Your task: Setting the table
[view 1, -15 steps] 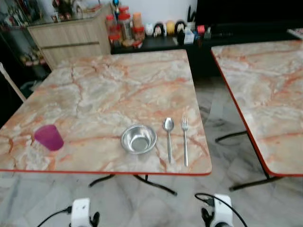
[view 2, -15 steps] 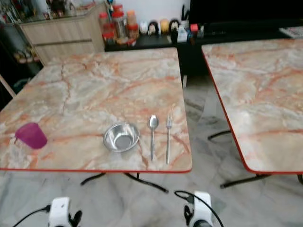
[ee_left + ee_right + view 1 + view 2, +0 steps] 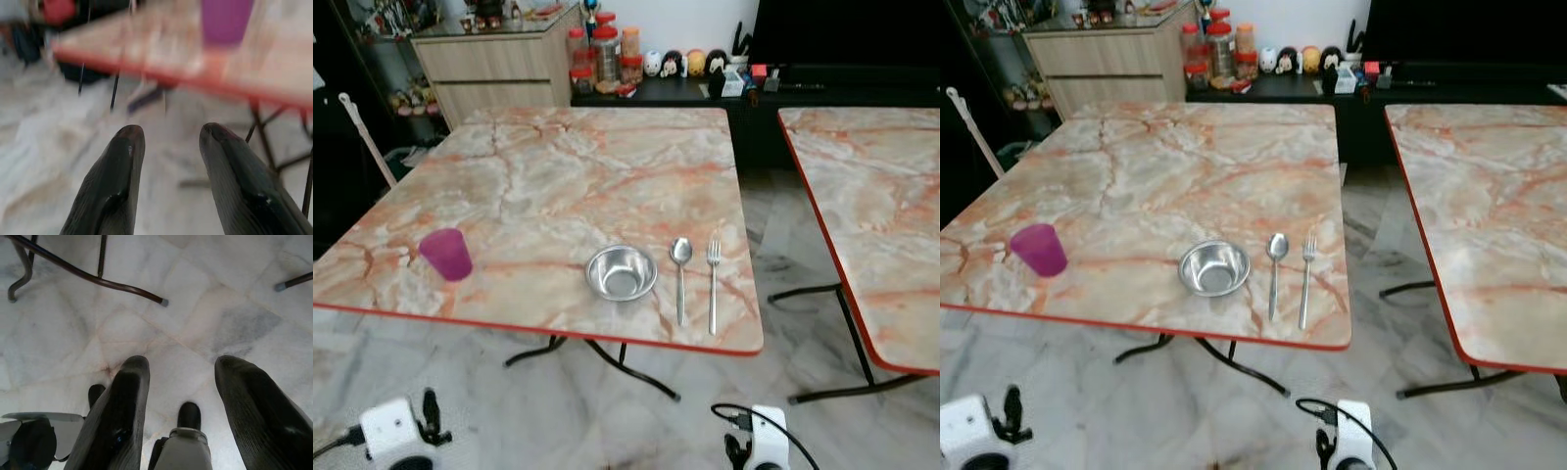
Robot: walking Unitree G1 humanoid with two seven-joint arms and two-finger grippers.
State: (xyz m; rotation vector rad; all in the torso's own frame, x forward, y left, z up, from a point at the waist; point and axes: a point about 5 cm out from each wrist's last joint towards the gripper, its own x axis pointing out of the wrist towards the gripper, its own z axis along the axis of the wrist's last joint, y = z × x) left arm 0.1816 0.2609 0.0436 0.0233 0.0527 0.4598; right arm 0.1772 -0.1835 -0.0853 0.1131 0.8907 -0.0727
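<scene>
— What do your head views show?
— A bowl (image 3: 621, 273), spoon (image 3: 680, 274) and fork (image 3: 713, 282) near the table (image 3: 558, 176) edge, cup (image 3: 446, 254) far left.
— And your wrists?
— The left gripper (image 3: 168, 134) is spread toward the cup (image 3: 227, 22); the right gripper (image 3: 182, 367) is spread above the floor (image 3: 205, 298).

both arms low; left hand (image 3: 168, 142) and right hand (image 3: 181, 382) fingers apart.

Left pincer (image 3: 168, 142) rising and swinging outward toward the purple cup (image 3: 446, 254) on the desk (image 3: 558, 176), fingers apart; whole view shifting with the camera.
</scene>
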